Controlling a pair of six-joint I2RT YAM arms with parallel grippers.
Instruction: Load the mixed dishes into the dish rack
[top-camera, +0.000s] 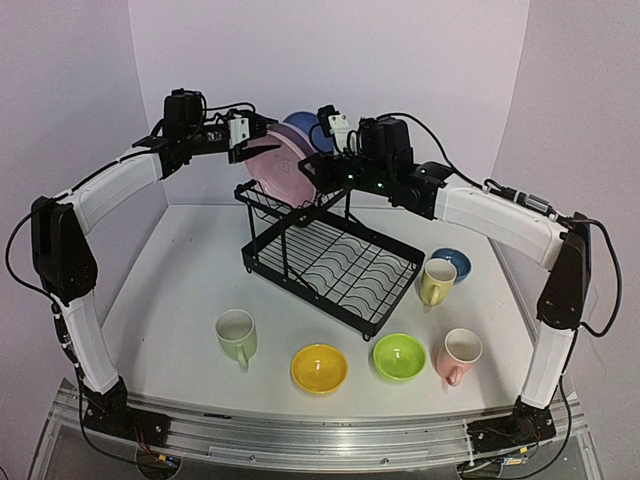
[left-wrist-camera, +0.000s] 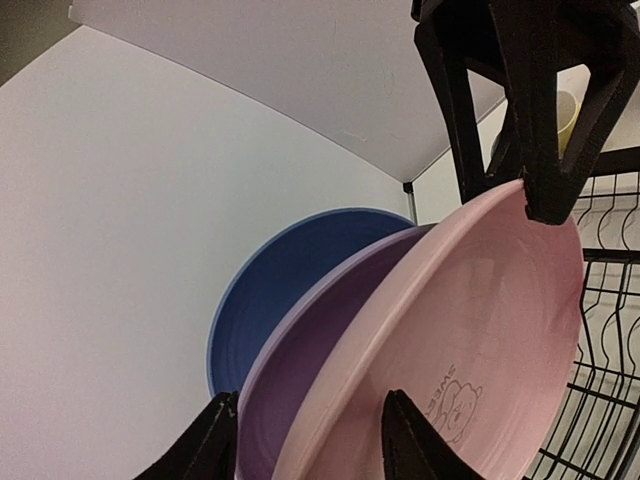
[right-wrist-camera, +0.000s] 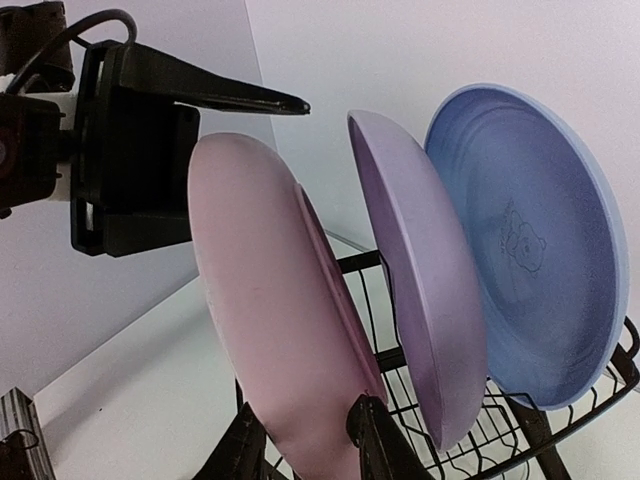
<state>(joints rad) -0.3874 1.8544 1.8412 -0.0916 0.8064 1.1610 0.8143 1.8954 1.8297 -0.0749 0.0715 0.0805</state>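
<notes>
Three plates stand on edge on the dish rack's (top-camera: 330, 265) raised upper shelf: pink (top-camera: 280, 165) in front, lavender (right-wrist-camera: 420, 300) behind it, blue (top-camera: 305, 125) at the back. My left gripper (left-wrist-camera: 312, 440) is at the plates' upper left, open, its fingers astride the pink (left-wrist-camera: 470, 330) and lavender (left-wrist-camera: 300, 380) rims without pinching. My right gripper (right-wrist-camera: 308, 445) is partly open astride the pink plate's (right-wrist-camera: 270, 300) right edge, one finger on each side. Three mugs and three bowls sit on the table.
In front of the rack stand a green mug (top-camera: 237, 335), a yellow bowl (top-camera: 319, 367), a lime bowl (top-camera: 399, 356) and a pink mug (top-camera: 459, 355). To its right are a yellow mug (top-camera: 437, 280) and a blue bowl (top-camera: 450, 262). The rack's lower tray holds nothing.
</notes>
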